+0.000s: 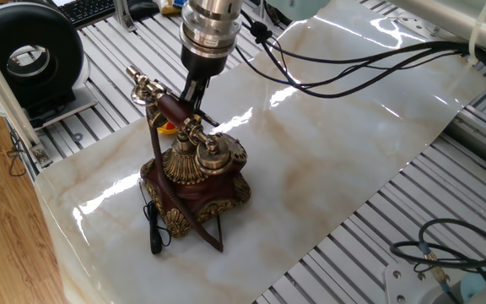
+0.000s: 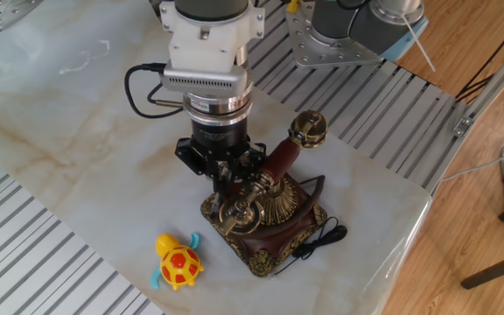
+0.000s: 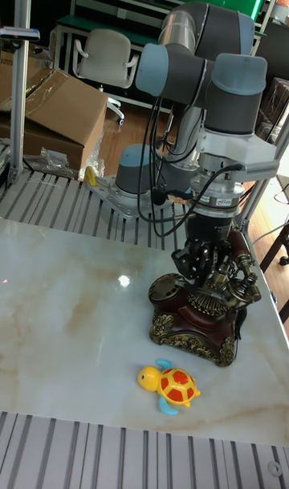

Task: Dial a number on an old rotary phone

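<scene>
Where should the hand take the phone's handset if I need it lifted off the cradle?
Grip the handset on its reddish shaft, between the brass ends, coming from above. It lies tilted across the tall cradle of the rotary phone, so the shaft is the narrow, exposed part. The hand is already low beside it.
</scene>
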`<state>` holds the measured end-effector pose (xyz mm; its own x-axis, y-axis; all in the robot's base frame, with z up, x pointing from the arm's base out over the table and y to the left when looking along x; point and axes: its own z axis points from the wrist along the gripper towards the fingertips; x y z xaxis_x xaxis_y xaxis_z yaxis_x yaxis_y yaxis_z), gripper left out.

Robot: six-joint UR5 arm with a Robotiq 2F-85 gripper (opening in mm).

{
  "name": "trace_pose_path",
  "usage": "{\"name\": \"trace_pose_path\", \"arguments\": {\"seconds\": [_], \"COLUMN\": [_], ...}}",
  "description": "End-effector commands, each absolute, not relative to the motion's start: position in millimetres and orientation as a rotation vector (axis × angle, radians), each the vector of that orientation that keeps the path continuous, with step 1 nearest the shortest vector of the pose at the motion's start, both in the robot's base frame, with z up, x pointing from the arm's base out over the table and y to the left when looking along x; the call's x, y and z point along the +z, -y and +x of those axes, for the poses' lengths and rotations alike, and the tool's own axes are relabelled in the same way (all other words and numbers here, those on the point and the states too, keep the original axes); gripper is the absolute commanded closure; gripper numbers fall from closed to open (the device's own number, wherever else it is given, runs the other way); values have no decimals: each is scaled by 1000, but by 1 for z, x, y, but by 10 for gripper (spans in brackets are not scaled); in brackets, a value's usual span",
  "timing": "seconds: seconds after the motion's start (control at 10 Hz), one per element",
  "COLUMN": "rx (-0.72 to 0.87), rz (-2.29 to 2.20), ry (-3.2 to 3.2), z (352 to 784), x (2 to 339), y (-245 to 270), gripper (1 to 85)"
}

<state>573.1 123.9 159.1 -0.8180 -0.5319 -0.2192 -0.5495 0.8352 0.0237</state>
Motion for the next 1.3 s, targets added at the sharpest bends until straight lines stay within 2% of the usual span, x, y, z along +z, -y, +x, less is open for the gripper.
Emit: {"name": "trace_pose_path", "arguments": {"seconds": [0.0,0.6,0.9,1.2], "rx": [98,-62,-127,-257], "rz": [-877,-1017,-1030,-1124], "ry": [-2809,-2794,-2793,-2734], "z": [573,555,561,573], "x": [160,154,154,157], "y": [-118,-77,-71,-53], "gripper": [843,843,843,843]}}
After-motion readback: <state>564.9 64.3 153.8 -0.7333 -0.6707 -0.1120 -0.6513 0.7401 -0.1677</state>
